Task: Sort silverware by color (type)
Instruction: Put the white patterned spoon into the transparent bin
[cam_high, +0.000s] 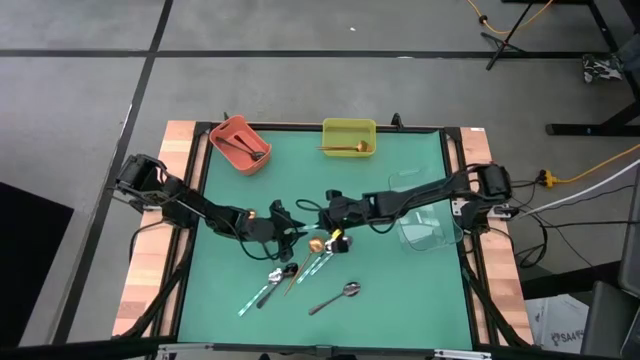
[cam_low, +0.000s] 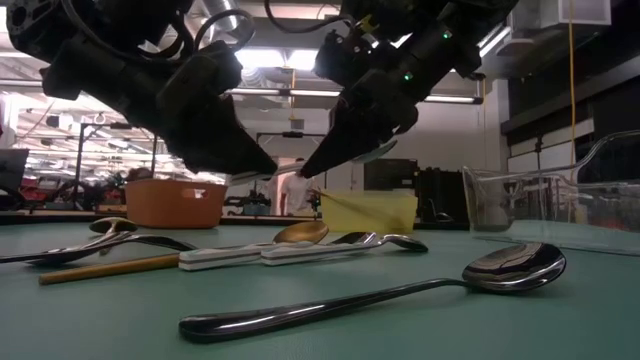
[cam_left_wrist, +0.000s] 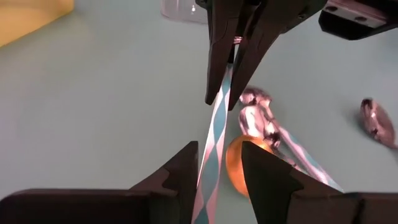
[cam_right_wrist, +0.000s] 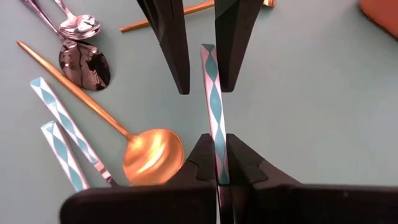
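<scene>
Closest to the low camera, a dark spoon (cam_low: 400, 287) lies on the green mat (cam_high: 400, 170), bowl to the right, well apart from the rest. Behind it a loose cluster of spoons rests near the middle of the mat: a gold spoon (cam_right_wrist: 134, 146) with its bowl beside two blue-and-white patterned handles (cam_right_wrist: 59, 134), and a black spoon (cam_right_wrist: 85, 64) touching a silver one (cam_right_wrist: 78, 25). At the far edge stand an orange bin (cam_high: 238, 143) and a yellow bin (cam_high: 349, 137), each with a spoon inside; a clear tub (cam_high: 428, 225) sits on the right side. Wooden boards frame the mat, and a grey floor with cables surrounds the table. Across the room, the low view shows ceiling lights, shelving and a person standing far off.

Both arms meet above the cluster. The right gripper (cam_right_wrist: 219, 163) is clamped shut on a spoon with a blue-and-white diamond handle (cam_right_wrist: 214, 106), held clear of the mat. The left gripper (cam_left_wrist: 217, 165) has its fingers spread, one on either side of that same handle's free end, not pressing it.
</scene>
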